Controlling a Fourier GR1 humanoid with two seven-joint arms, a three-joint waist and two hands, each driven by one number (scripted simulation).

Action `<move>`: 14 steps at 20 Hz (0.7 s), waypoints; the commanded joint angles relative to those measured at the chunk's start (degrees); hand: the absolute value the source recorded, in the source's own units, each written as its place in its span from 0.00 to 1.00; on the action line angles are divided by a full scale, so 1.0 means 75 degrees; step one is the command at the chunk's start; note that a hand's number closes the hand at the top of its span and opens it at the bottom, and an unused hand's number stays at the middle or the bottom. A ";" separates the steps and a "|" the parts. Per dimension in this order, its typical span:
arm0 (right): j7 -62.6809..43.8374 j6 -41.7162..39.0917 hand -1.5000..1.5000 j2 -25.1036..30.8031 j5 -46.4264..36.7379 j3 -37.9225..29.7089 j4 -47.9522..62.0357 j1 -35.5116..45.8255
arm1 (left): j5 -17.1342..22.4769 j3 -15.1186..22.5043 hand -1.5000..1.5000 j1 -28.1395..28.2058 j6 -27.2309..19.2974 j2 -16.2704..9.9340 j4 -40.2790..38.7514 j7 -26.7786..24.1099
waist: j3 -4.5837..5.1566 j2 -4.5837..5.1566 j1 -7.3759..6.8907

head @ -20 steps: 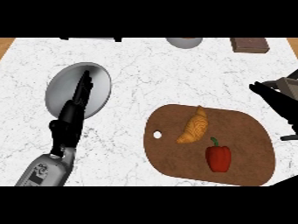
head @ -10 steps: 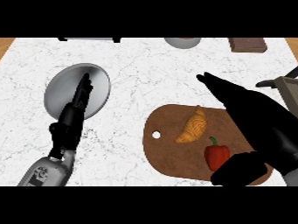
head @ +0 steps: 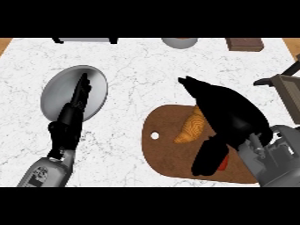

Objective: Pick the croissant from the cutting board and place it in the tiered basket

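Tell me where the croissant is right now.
In the head view the croissant lies on the cutting board, right of centre, partly under the right hand.

golden-brown croissant [head: 190,128], dark brown cutting board [head: 166,149], white grey-veined marble counter [head: 145,66], grey plate [head: 56,92]

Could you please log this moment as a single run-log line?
right hand open over croissant on cutting board | left hand open above plate | tiered basket not reached
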State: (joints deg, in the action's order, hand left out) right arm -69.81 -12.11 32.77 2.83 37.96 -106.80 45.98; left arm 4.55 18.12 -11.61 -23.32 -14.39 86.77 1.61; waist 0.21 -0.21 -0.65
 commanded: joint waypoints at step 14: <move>-0.1330 -0.0873 0.00 0.0180 0.0016 0.1031 0.0462 0.0627 | -0.0021 -0.0278 0.50 0.0333 0.0234 0.0035 -0.0017 -0.0259 | -0.0013 0.0011 0.0080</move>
State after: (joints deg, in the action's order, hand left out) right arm -69.27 -13.20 35.54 2.97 44.42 -103.71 48.55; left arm 3.66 17.23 -9.23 -22.76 -14.25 88.31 1.17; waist 0.11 -0.30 0.04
